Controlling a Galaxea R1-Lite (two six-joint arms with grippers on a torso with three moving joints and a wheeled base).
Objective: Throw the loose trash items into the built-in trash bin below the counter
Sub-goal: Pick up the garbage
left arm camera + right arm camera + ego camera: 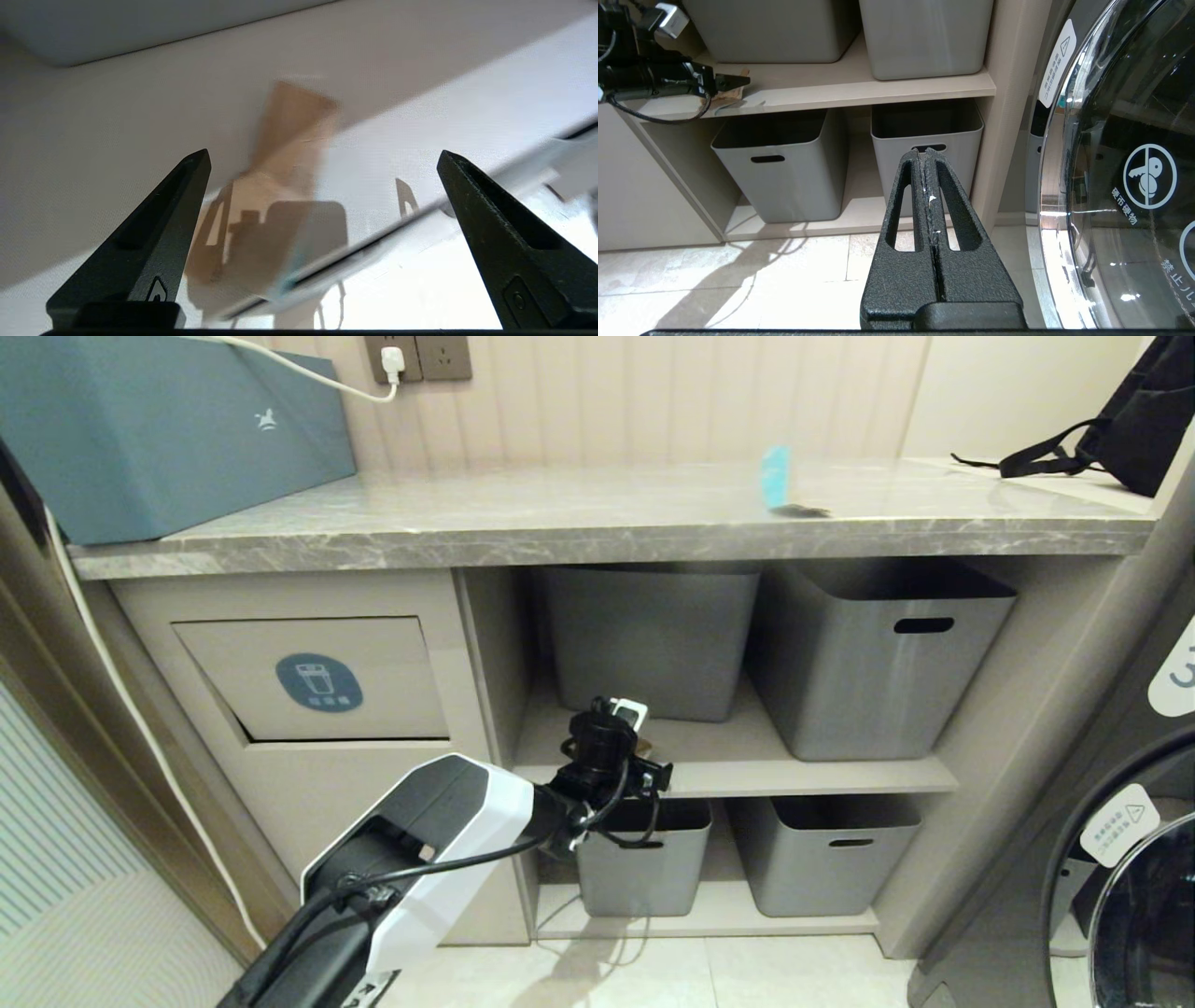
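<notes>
Grey marble makes the surface [560,513], and in the head view one scrap [775,476] with its cyan side showing stands on it toward the right, well apart from the bin [317,681]. The bin sits under the surface at the left; its flap with the blue badge looks tilted only a little. The left gripper [644,747] reaches to the front edge of the middle shelf [747,775], in front of a grey tub [653,635], and a bit of brown shows just beside it.

From the left wrist view, both fingers [154,242] stand wide apart and hold nothing. A brown scrap [289,135] lies flat on the shelf between and beyond them, close to the shelf edge, with the gripper's shadow across it. It is blurred, so I cannot tell if a finger touches it.

From the right wrist view, the right gripper [930,186] hangs low near the washer [1111,163], fingers pressed together and empty. The left gripper is seen there at the shelf edge, with the brown scrap just under its tips.

My judgement: the task is not far along. At least two scraps are outside the bin, and a third I cannot find. The shelf scrap looks to be next for picking.
</notes>
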